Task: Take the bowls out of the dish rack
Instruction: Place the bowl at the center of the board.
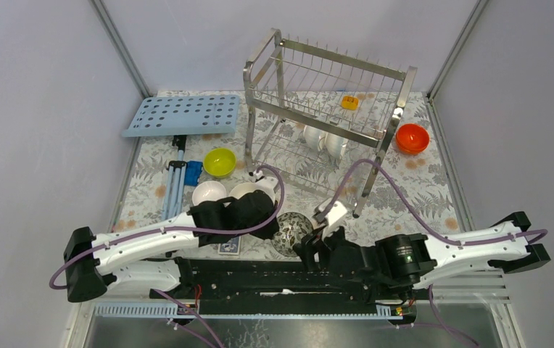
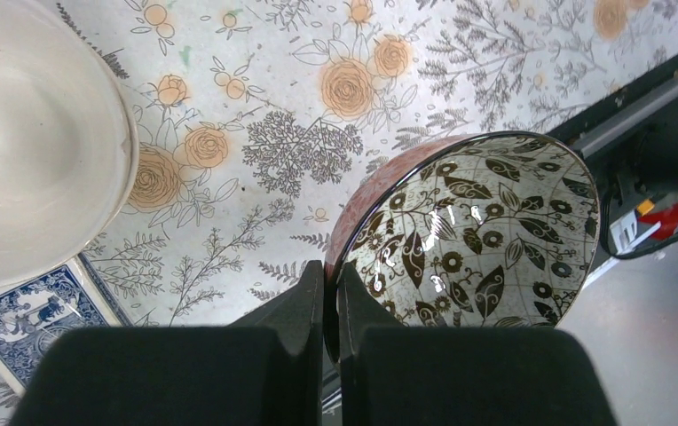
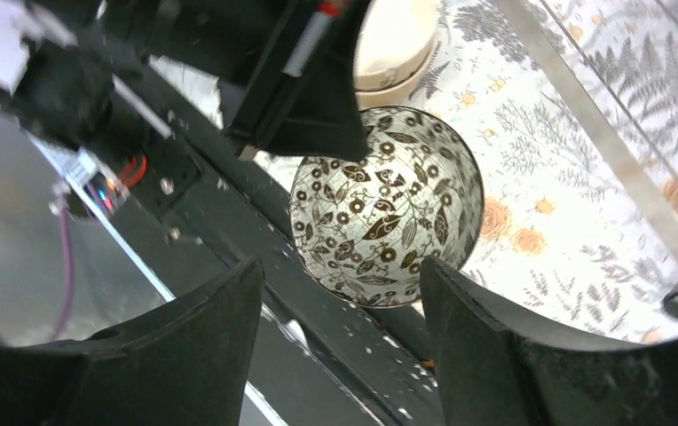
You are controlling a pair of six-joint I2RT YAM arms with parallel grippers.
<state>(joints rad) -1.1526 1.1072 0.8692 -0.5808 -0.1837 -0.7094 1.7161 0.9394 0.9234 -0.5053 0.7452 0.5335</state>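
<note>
The dark patterned bowl (image 1: 293,230) is held above the table's near edge, between both arms. My left gripper (image 2: 331,277) is shut on its rim, one finger inside and one outside; the bowl (image 2: 486,226) looks tilted. My right gripper (image 3: 340,266) is open, hovering just beside the same bowl (image 3: 384,209) without touching it. The steel dish rack (image 1: 259,72) stands at the back, with white bowls (image 1: 325,139) on its lower tier. On the table are a yellow-green bowl (image 1: 219,162), two white bowls (image 1: 209,192) and an orange-red bowl (image 1: 412,138).
A light-blue perforated tray (image 1: 182,114) lies at the back left. A small yellow-orange block (image 1: 349,102) sits on the rack's upper tier. A blue playing card (image 2: 25,319) lies beside a white bowl (image 2: 34,142). The black base rail (image 1: 274,279) runs just below the patterned bowl.
</note>
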